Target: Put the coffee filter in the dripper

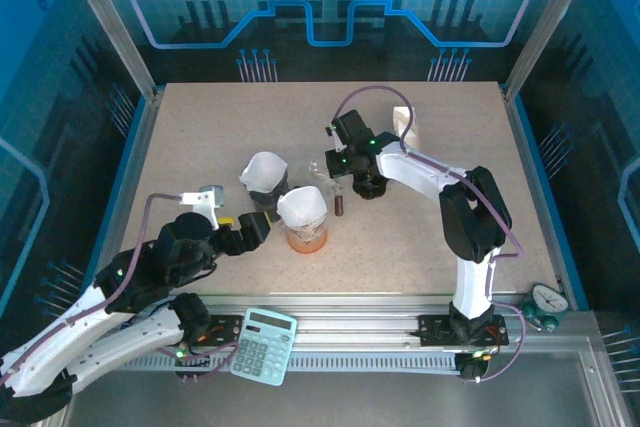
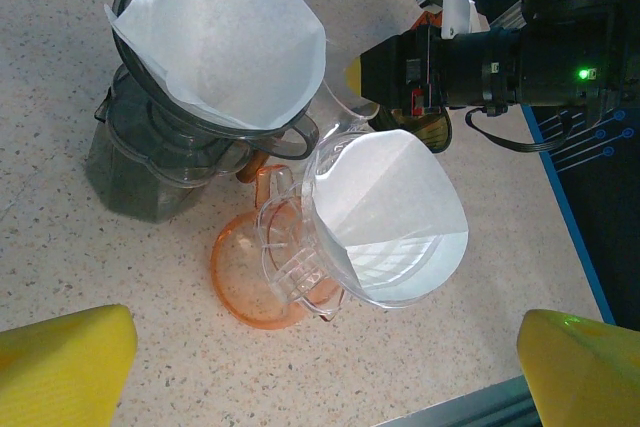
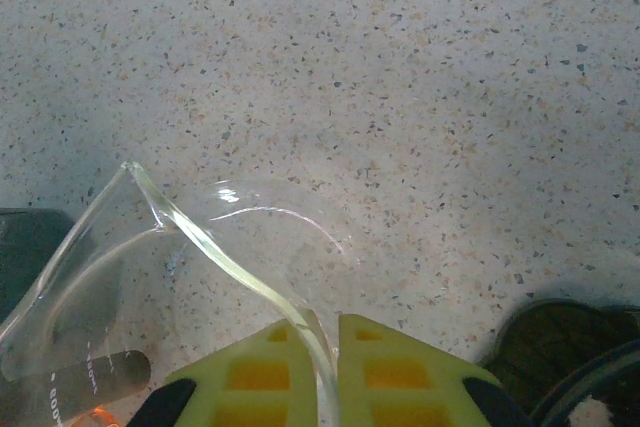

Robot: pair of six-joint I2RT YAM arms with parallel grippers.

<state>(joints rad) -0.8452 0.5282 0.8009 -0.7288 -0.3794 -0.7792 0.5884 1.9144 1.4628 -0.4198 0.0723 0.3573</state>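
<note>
From above, the coffee filter stands as an open cone, mouth up, in the clear dripper. The dripper sits on an orange base near the middle of the bench. The left gripper lies just beside it on the left, pointing at it, so we judge the left arm the nearer. The right gripper sits just beyond it on the far side. A second filter fills a dark dripper close behind, and a calculator lies well apart at the near edge.

From the left wrist, we see the jaws spread wide with nothing in them. The filter lies straight ahead between their lines, its cone seeming to lean toward the right-hand jaw. There is bare speckled bench on the near left, while the dark dripper crowds the far left.

From the right wrist, the jaws are pinched shut on the thin rim of a clear vessel with printed graduations, over open bench.
</note>
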